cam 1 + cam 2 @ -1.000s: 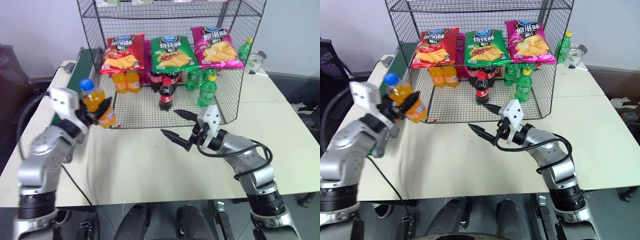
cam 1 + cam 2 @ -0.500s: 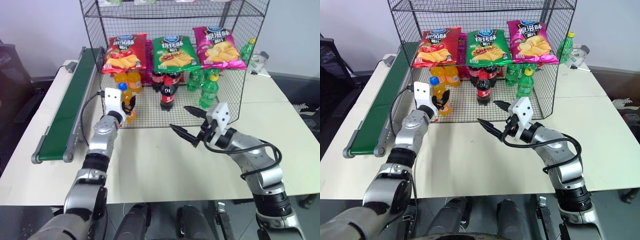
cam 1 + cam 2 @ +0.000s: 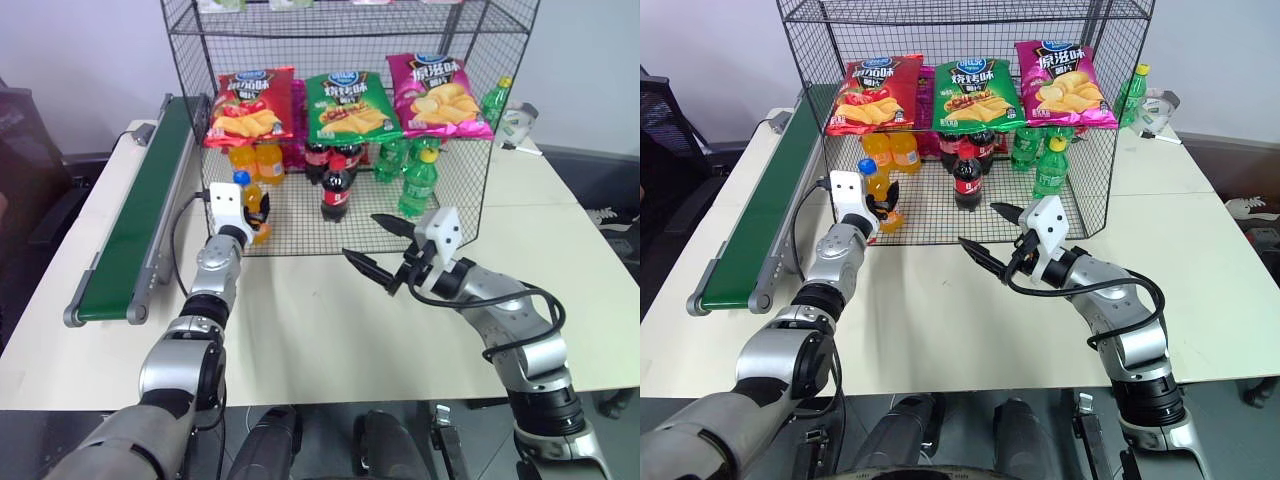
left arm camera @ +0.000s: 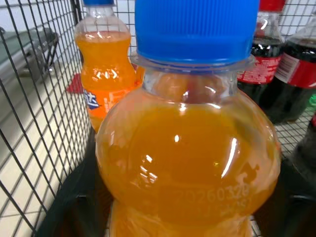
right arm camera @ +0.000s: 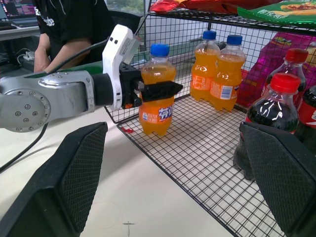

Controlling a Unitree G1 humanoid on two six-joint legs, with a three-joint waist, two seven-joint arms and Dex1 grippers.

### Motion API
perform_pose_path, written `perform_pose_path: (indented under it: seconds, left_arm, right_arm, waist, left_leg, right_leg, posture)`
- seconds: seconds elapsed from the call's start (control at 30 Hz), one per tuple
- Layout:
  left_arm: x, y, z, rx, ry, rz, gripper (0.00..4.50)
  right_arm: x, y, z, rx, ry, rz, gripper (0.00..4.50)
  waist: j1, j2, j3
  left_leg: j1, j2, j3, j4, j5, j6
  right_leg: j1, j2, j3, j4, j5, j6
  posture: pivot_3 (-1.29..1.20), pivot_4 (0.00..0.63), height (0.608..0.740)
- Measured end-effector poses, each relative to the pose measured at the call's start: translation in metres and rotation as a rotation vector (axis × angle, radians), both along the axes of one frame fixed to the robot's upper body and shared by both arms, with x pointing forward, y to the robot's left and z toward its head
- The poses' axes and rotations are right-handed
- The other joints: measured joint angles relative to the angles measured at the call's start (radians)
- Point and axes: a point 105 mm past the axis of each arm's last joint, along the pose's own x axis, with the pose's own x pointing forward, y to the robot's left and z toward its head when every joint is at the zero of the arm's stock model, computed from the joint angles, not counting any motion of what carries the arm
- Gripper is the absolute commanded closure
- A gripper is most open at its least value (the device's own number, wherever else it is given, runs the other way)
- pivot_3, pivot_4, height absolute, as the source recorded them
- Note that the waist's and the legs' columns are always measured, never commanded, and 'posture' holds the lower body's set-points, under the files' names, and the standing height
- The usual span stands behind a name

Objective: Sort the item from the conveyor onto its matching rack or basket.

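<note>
Moved: left gripper [image 3: 260, 206] with the orange soda bottle [image 5: 155, 113]. A second ago the bottle was carried tilted in the air at 9 o'clock of the scene. Now it is upright on the rack's lowest tier.

- Table [image 3: 300, 320]: pale top that carries everything listed.
- Wire rack [image 3: 470, 180]: black mesh, at 12 o'clock on the table. Chip bags [image 3: 345, 105] in red, green and pink lie on its middle shelf.
- Conveyor [image 3: 140, 220]: green belt running along 9 to 10 o'clock, nothing on it.
- Right gripper [image 3: 362, 237]: at 4 o'clock from the bottle, hovering before the rack. Its fingers are spread wide and hold nothing, and its position matches the earlier frames.
- Left gripper: reaches into the rack's 7 o'clock corner and sits around the bottle's shoulder. Whether it clamps the bottle or has let go cannot be told.
- Cola bottles [image 3: 337, 190]: red caps, at 3 o'clock of the orange soda bottle, apart from it.
- Green bottles [image 3: 415, 185]: yellow caps, further along at 3 o'clock.
- Two orange bottles [image 3: 253, 162]: same kind, standing at 12 o'clock just behind the new one.
- Orange soda bottle: blue cap, base on the mesh floor near the front edge.

Assessment: the bottle appears to be delivered to its matching group. What likely remains is a clean release and a straight withdrawal. A snagged finger could tip the bottle.
</note>
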Motion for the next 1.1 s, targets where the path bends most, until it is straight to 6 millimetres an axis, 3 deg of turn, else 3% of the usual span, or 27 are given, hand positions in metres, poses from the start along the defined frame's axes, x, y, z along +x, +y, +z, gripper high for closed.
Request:
perform_pose_path:
  seconds: [0.2, 0.47, 0.7, 0.83, 1.1]
  left_arm:
    - [-0.005, 0.002, 0.012, -0.036, -0.067, -0.042, 0.04]
    - [-0.032, 0.017, 0.019, -0.029, -0.148, -0.068, 0.04]
    - [-0.054, 0.032, 0.047, 0.017, -0.201, -0.044, 0.04]
    - [-0.062, 0.048, 0.050, 0.042, -0.127, -0.047, 0.04]
    - [-0.117, 0.085, 0.039, 0.183, 0.106, -0.242, 0.04]
  right_arm:
    - [0.000, 0.000, 0.000, 0.000, -0.002, 0.001, 0.00]
    - [-0.001, 0.000, 0.000, -0.001, -0.002, 0.002, 0.00]
    - [-0.001, 0.000, 0.000, -0.005, -0.004, 0.006, 0.00]
    - [-0.001, 0.000, 0.001, -0.008, -0.006, 0.010, 0.00]
    - [0.006, -0.027, 0.004, -0.063, -0.023, -0.051, 0.00]
  waist:
    - [-0.001, 0.000, 0.000]
    - [-0.013, 0.000, 0.000]
    - [-0.017, 0.000, 0.000]
    - [-0.017, 0.000, 0.000]
    - [-0.017, 0.001, 0.000]
  left_leg:
    - [0.000, 0.000, 0.000, 0.000, 0.000, 0.000]
    - [0.000, 0.000, -0.001, 0.000, 0.000, 0.000]
    - [0.000, 0.000, -0.001, 0.000, 0.000, 0.000]
    - [0.000, 0.000, -0.001, 0.000, 0.000, 0.000]
    - [0.001, 0.001, 0.000, -0.001, 0.000, 0.000]
  right_leg:
    - [0.000, 0.000, 0.000, 0.001, 0.000, 0.000]
    - [0.000, 0.000, 0.000, 0.001, 0.000, 0.000]
    - [0.000, 0.000, 0.001, 0.001, 0.000, 0.000]
    - [0.000, 0.000, 0.001, 0.001, 0.000, 0.000]
    - [-0.001, -0.001, 0.002, 0.001, 0.000, -0.001]
  posture:
    - [0.00, 0.150, 0.740]
    - [0.00, 0.150, 0.740]
    - [0.00, 0.150, 0.740]
    - [0.00, 0.150, 0.740]
    - [0.00, 0.150, 0.740]
